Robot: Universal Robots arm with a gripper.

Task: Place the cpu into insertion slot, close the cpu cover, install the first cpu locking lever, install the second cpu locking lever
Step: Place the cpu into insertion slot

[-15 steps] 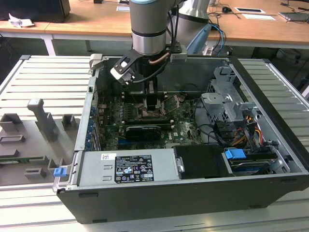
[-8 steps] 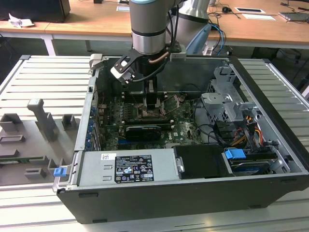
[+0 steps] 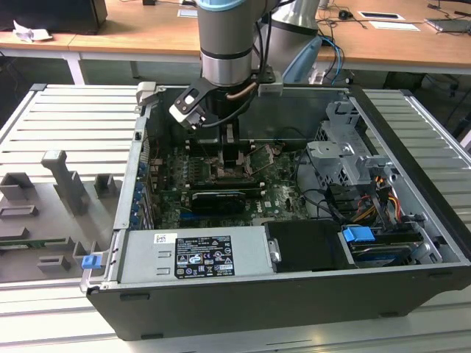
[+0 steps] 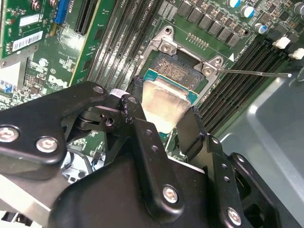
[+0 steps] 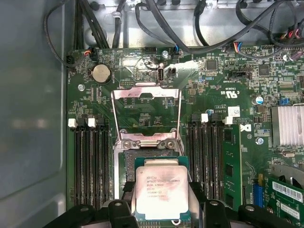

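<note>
My gripper [image 5: 160, 202] is shut on the cpu [image 5: 161, 190], a flat silver square chip pinched at its two sides between black fingers [image 4: 135, 102]. The cpu [image 4: 164, 99] hangs over the insertion slot [image 5: 151, 156], covering its near part; the slot's dark pin field [image 4: 178, 69] shows beyond it. Whether chip and slot touch, I cannot tell. The cpu cover [image 5: 145, 90] stands swung open past the slot, a silver frame with a window. A thin locking lever [image 4: 251, 72] sticks out sideways. In the exterior view the gripper [image 3: 232, 158] is down inside the open computer case.
Memory slots [image 5: 90, 161] flank the socket on both sides. Black cables [image 5: 190, 19] run along the case wall. A power supply [image 3: 195, 254] sits at the case front, a drive cage [image 3: 346, 158] at the exterior view's right. Grey fixtures [image 3: 66, 180] stand outside, to the left.
</note>
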